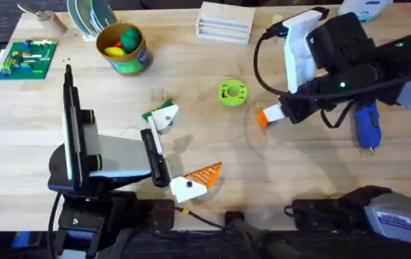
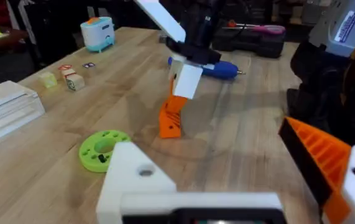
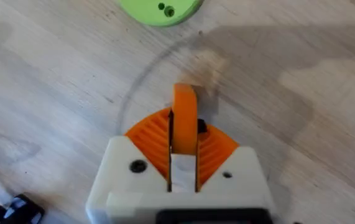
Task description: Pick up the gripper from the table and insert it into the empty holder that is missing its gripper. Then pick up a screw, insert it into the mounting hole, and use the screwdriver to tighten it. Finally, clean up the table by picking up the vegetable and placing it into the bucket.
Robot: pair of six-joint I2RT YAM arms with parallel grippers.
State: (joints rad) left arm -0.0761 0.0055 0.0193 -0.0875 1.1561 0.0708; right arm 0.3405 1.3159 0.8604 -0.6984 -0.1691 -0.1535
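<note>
Overhead: the right gripper (image 1: pixel 271 115) hangs over the right-centre of the table, clamped on the loose orange gripper (image 1: pixel 264 117) beside the lime green disc (image 1: pixel 232 93). The left gripper (image 1: pixel 180 151) rests low near the front. One of its white blocks, by the dark green vegetable (image 1: pixel 151 115), bears no orange finger — that reads as the holder (image 1: pixel 166 117); the other carries its orange ribbed finger (image 1: pixel 205 173). The screwdriver (image 1: pixel 366 124) lies on the right side, and the bucket (image 1: pixel 124 49) stands at the far left, holding toy pieces.

Left wrist: the orange gripper (image 2: pixel 172 118) hangs with its long axis near vertical, upper end pinched by the other arm's pads, lower end close to the wood; whether it touches I cannot tell. The left jaws stand wide apart.

Right wrist: the piece (image 3: pixel 184 118) sits edge-on between the 2 ribbed pads (image 3: pixel 217 149), long axis pointing away from the fingers.

Judgement: step 1 is half done, picked but not inserted; the screw, the tightening and the vegetable remain.
</note>
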